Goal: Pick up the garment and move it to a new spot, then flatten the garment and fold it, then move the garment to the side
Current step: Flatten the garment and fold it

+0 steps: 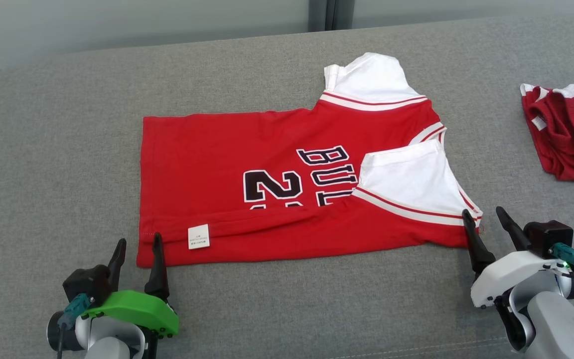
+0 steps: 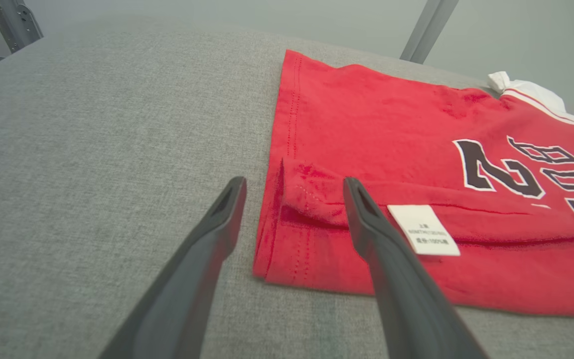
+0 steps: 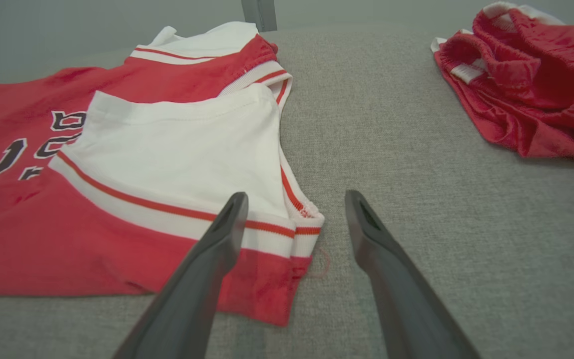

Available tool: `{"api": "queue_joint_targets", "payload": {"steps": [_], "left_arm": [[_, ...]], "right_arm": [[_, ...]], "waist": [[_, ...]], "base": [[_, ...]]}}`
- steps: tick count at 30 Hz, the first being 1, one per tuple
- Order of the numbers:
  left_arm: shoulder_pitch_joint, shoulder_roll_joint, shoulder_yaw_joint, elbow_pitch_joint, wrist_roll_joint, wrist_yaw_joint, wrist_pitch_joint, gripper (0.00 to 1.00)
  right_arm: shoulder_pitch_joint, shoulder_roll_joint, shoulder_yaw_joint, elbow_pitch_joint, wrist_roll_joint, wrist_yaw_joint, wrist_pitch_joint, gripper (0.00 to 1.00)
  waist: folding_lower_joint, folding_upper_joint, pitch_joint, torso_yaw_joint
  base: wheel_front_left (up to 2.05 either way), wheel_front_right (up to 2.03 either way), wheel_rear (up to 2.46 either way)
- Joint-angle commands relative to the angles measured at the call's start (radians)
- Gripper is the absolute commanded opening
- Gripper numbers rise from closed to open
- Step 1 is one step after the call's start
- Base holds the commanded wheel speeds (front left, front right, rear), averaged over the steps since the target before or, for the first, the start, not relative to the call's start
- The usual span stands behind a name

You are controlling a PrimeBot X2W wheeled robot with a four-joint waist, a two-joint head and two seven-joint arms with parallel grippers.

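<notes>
Counts: 2 garments, 2 claws, 2 labels. Task item = red jersey [image 1: 247, 149] w/ 2 white sleeves [image 1: 406, 179] and black print [image 1: 297, 179]. In the head view it lies mostly flat at centre of the grey fabric surface [image 1: 58, 149]. Long axis runs 9 to 3 o'clock: hem at 9, shoulders and sleeves at 3. The near long edge, 6 o'clock side, is folded over onto the front and hides the lower part of the print. 1 white label [image 1: 199, 236] shows on that flap, approx 7 o'clock of the jersey. One sleeve sticks out at 1 o'clock; the other lies across the body at 4 o'clock.

2nd red garment [image 1: 571, 139], crumpled, w/ white trim, sits at 3 o'clock by the frame edge, well apart from the jersey.

Left claw [image 1: 137, 244] at 7 o'clock: fingers spread wide, nothing held, one finger over the hem corner, the other over bare surface. Right claw [image 1: 482, 215] at 4 o'clock: also spread wide, nothing held, inner finger over the jersey's shoulder corner, outer finger over bare surface.
</notes>
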Motion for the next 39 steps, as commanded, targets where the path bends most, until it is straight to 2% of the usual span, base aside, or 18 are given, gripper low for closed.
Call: {"api": "queue_joint_targets", "payload": {"steps": [1, 11, 12, 13, 14, 21, 30, 31, 32, 39], "left_arm": [[0.010, 0.005, -0.007, -0.008, 0.003, 0.002, 0.000, 1.00], [-0.008, 0.005, -0.020, -0.007, 0.001, -0.002, 0.000, 1.00], [-0.009, 0.005, -0.020, -0.005, 0.000, -0.003, 0.000, 1.00], [-0.009, 0.005, -0.018, -0.004, -0.006, -0.003, 0.000, 1.00], [-0.008, 0.005, -0.018, 0.000, -0.008, -0.004, 0.000, 1.00], [-0.015, 0.005, -0.052, 0.046, -0.063, -0.017, 0.000, 1.00], [-0.052, 0.004, -0.059, 0.118, -0.102, -0.022, 0.001, 1.00], [-0.058, 0.004, -0.061, 0.121, -0.106, -0.022, 0.001, 0.53], [-0.060, 0.004, -0.068, 0.123, -0.107, -0.023, 0.001, 0.00], [-0.029, 0.004, -0.135, 0.128, -0.165, -0.023, 0.001, 0.00]], "right_arm": [[-0.001, 0.007, -0.005, 0.011, 0.005, -0.002, -0.003, 1.00], [-0.059, 0.033, -0.003, 0.155, -0.012, -0.002, -0.002, 1.00], [-0.061, 0.036, 0.007, 0.171, -0.010, -0.002, 0.000, 0.84], [-0.064, 0.040, 0.017, 0.185, 0.003, -0.001, 0.000, 0.38], [-0.067, 0.043, 0.026, 0.194, 0.013, -0.001, 0.000, 0.00], [-0.084, -0.003, 0.054, 0.178, 0.050, -0.003, 0.000, 0.00], [-0.106, -0.004, 0.086, 0.118, 0.072, -0.002, -0.001, 0.00], [-0.105, -0.004, 0.092, 0.116, 0.075, -0.002, -0.001, 0.00], [-0.104, -0.005, 0.096, 0.114, 0.079, -0.002, 0.000, 0.00], [-0.074, -0.006, 0.101, 0.112, 0.101, -0.002, -0.001, 0.00]], "waist": [[0.0000, 0.0000, 0.001, -0.003], [0.0000, 0.0000, 0.025, 0.022], [0.0000, 0.0000, 0.026, 0.024], [0.0000, 0.0000, 0.027, 0.026], [0.0000, 0.0000, 0.028, 0.027], [0.0000, 0.0000, 0.033, 0.020], [0.0000, 0.0000, 0.064, 0.000], [0.0000, 0.0000, 0.067, 0.000], [0.0000, 0.0000, 0.068, 0.000], [0.0000, 0.0000, 0.017, 0.004]], "base": [[0.00, 0.00, 0.00], [0.00, 0.00, 0.00], [0.00, 0.00, 0.00], [0.00, 0.00, 0.00], [0.00, 0.00, 0.00], [0.00, 0.00, 0.00], [0.00, 0.00, 0.00], [0.00, 0.00, 0.00], [0.00, 0.00, 0.00], [0.00, 0.00, 0.00]]}}
